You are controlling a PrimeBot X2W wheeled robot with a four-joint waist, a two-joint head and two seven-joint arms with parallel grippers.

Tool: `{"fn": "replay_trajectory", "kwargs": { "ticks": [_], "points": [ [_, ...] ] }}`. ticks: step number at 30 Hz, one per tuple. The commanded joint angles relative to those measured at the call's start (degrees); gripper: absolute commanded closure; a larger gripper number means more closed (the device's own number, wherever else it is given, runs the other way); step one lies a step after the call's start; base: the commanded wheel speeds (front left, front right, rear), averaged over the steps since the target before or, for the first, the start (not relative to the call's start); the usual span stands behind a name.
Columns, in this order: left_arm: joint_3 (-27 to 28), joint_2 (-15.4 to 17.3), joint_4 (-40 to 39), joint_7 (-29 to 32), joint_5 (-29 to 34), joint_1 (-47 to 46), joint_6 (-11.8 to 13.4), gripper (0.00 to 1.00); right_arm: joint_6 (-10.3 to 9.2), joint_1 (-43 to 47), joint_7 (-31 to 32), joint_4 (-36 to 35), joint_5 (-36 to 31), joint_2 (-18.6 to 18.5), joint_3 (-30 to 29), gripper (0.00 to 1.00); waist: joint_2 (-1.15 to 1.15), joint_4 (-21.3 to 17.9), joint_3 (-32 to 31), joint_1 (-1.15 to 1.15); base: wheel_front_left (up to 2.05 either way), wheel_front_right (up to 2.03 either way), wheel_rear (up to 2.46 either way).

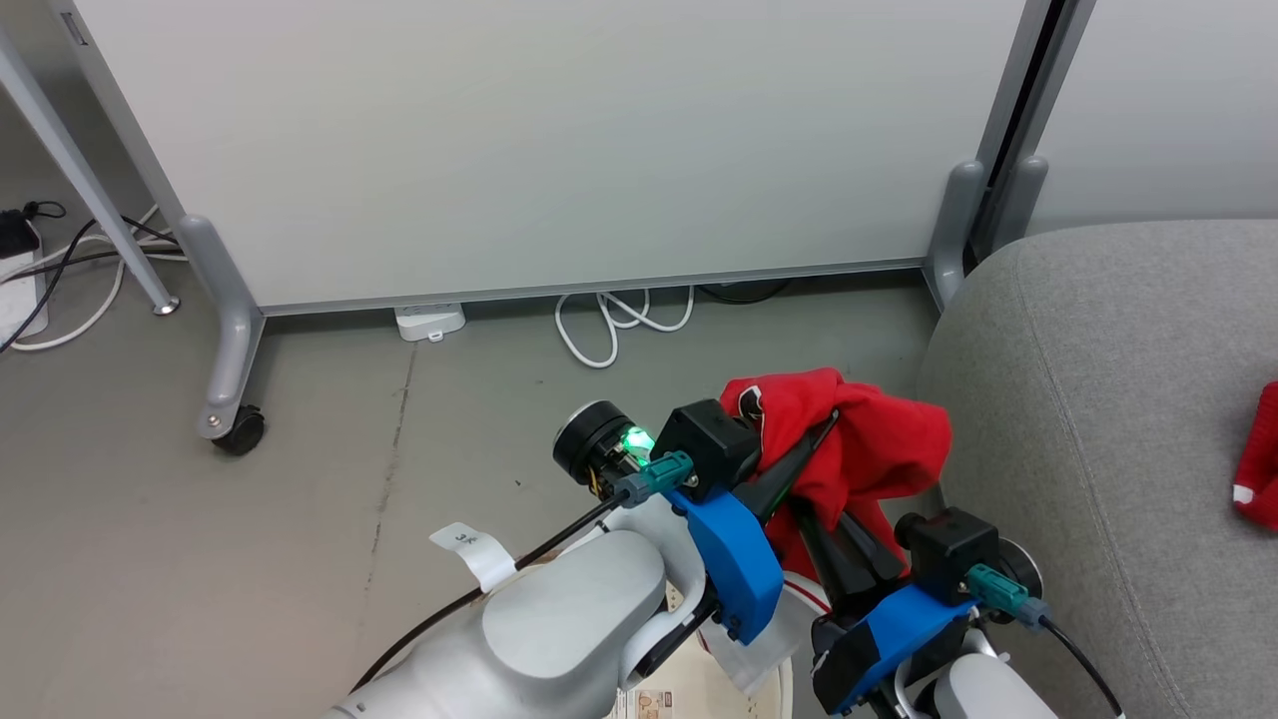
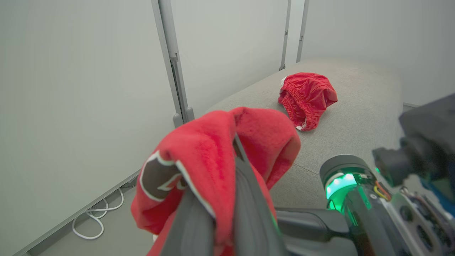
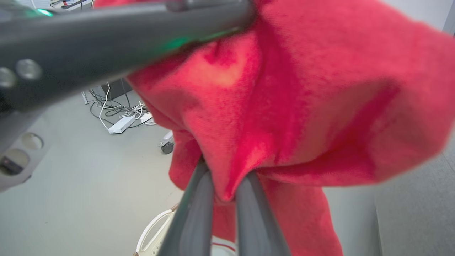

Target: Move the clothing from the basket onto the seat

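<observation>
My left pincer (image 2: pixel 227 156) and right pincer (image 3: pixel 225 177) both clamp the garment (image 2: pixel 209 142), narrow. Basket (image 3: pixel 153 231) sits below them; seat (image 2: pixel 355 117) just beyond, second garment (image 2: pixel 307 94) lying there.

I log the clothing (image 1: pixel 869 449) as bright red; its logo patch (image 2: pixel 160 176) is brown-black with a white outline. Second garment (image 2: pixel 307 97): red, white trim at one edge. Seat (image 1: pixel 1108 399): light grey weave. Basket (image 3: pixel 153 224): cream-white, white rim. Wrist brackets (image 1: pixel 734 549): blue. Status light (image 1: pixel 636 439): green. Floor (image 1: pixel 200 559): dull grey. Cables (image 1: pixel 571 348): white and black.
</observation>
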Motion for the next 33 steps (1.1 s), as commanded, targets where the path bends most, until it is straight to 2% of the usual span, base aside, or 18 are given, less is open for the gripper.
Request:
{"fn": "replay_trajectory", "kwargs": {
  "ticks": [1, 12, 13, 16, 18, 21, 22, 33],
  "points": [
    [0.02, -0.01, 0.11, -0.29, -0.02, -0.98, 0.13, 1.00, 0.03, -0.82, -0.22, 0.12, -0.43, -0.05, -0.06, 1.00, 0.00, -0.03, 0.00, 0.00, 0.00, 0.00, 0.00],
    [-0.01, -0.01, 0.58, -0.29, -0.14, -0.86, 0.13, 1.00, 0.03, -0.87, -0.31, 0.77, -0.67, -0.05, 0.03, 1.00, 0.00, -0.24, 0.10, 0.00, 0.00, 0.00, 0.00],
    [-0.01, -0.01, 0.62, -0.29, -0.19, -0.84, 0.16, 0.93, 0.03, -0.86, -0.31, 0.78, -0.60, -0.05, 0.10, 1.00, 0.00, -0.25, 0.11, 0.00, 0.00, 0.00, 0.00],
    [-0.01, -0.01, 0.54, -0.29, 0.11, -0.92, 0.34, 0.58, 0.03, -0.84, -0.31, 0.84, -0.46, -0.05, 0.26, 1.00, 0.00, -0.26, 0.08, 0.00, 0.00, 0.00, 0.00],
    [0.06, -0.01, 0.36, -0.29, 0.42, -0.90, 0.41, 0.47, 0.03, -0.84, -0.32, 0.88, -0.35, -0.05, 0.33, 1.00, 0.00, -0.26, 0.07, 0.00, 0.00, 0.00, 0.00],
    [0.33, -0.01, 0.14, -0.29, 0.57, -0.68, 0.46, 0.02, 0.03, -0.81, -0.34, 0.93, -0.26, -0.05, 0.40, 1.00, 0.00, -0.30, -0.01, 0.00, 0.00, 0.00, 0.00],
    [0.39, -0.01, 0.14, -0.29, 0.70, -0.58, 0.45, 0.00, 0.03, -0.80, -0.35, 0.96, -0.27, -0.05, 0.42, 1.00, 0.00, -0.32, -0.05, 0.00, 0.00, 0.00, 0.00],
    [1.10, 0.00, 0.29, -0.29, 0.96, 0.03, 0.41, 0.00, 0.03, -0.84, -0.28, 0.75, -0.60, -0.05, 0.02, 1.00, 0.00, -0.36, -0.02, 0.00, 0.00, 0.00, 0.00]
  ]
}}
